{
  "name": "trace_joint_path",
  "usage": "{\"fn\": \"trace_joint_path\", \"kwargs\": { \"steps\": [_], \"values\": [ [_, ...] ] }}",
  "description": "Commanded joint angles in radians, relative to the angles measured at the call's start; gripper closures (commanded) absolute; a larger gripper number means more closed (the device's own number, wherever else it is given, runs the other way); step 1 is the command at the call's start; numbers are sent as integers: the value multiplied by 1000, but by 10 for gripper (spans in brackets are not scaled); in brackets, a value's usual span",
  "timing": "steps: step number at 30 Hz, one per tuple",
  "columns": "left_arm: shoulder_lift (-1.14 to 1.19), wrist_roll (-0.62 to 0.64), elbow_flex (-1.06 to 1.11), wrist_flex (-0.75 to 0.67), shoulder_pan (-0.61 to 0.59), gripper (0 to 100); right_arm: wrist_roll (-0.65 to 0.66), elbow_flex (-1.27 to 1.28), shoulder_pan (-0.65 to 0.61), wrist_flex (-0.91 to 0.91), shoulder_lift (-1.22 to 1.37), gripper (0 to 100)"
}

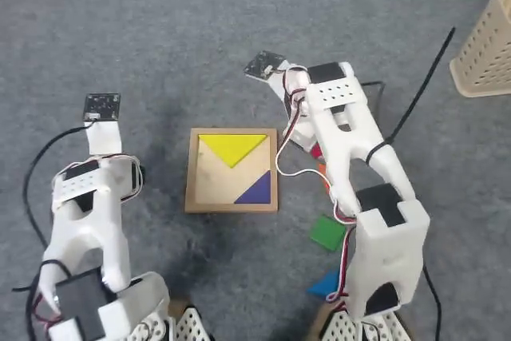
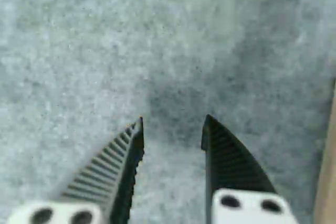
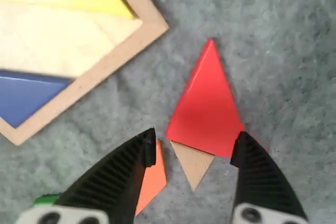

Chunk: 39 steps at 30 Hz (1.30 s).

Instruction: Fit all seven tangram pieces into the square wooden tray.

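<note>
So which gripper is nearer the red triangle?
Right. The right gripper hangs open directly over the red triangle, straddling its wide end. The left gripper is over bare carpet on the other side of the tray.

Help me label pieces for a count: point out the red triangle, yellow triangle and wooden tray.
red triangle (image 3: 206, 111): right wrist view, middle of its face.
yellow triangle (image 1: 231, 148): high view, middle of its face.
wooden tray (image 1: 192, 173): high view, on its bare rim.

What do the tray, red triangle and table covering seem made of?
Tray: pale bare wood, matte, by its tan rim. Red triangle: smooth and glossy, likely painted wood or plastic; it shows sheen. Table covering: grey felt or carpet, fuzzy and speckled.
</note>
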Motion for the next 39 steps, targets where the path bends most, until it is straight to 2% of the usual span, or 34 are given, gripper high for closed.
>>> {"fn": "trace_joint_path", "kwargs": {
  "steps": [1,5,9,15,21,25,30,39],
  "values": [
    [-5,3,-18,-15,2,823,41,3,15,-24,-21,716],
    [-5,3,-18,-15,2,823,48,5,28,-53,70,631],
    [-5,3,-18,-15,2,823,101,5,48,-71,136,653],
    [-5,3,-18,-15,2,823,126,5,77,-67,197,716],
    [-5,3,-18,-15,2,823,121,3,76,-64,199,852],
    [-5,3,-18,-15,0,823,120,-23,74,-58,199,866],
    [-5,3,-18,-15,0,823,110,-153,73,39,203,866],
    [-5,3,-18,-14,0,823,-25,-425,13,242,208,866]
  ]
}}
